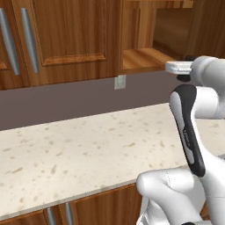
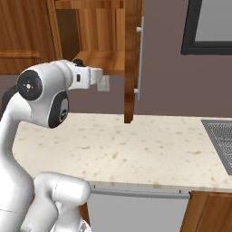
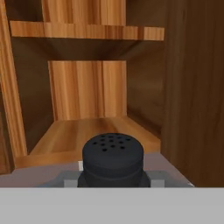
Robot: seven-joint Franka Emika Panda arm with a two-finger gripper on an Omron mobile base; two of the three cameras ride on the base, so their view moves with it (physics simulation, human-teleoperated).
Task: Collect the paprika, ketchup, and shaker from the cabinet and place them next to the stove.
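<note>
Small black-grey shaker with perforated round top (image 3: 113, 158) pinched in fingers at front edge of brown wooden cabinet shelf (image 3: 83, 131) — shelf behind bare; carry to stove left — paprika, ketchup status unclear.

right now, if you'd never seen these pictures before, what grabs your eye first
In the hand view, the black shaker with its dotted round top sits dead centre at the bottom, right at the gripper, which is shut on it. Behind it lies the bare wooden shelf of the cabinet niche. From the base views, the white arm reaches up to that niche above a pale speckled counter.
</note>
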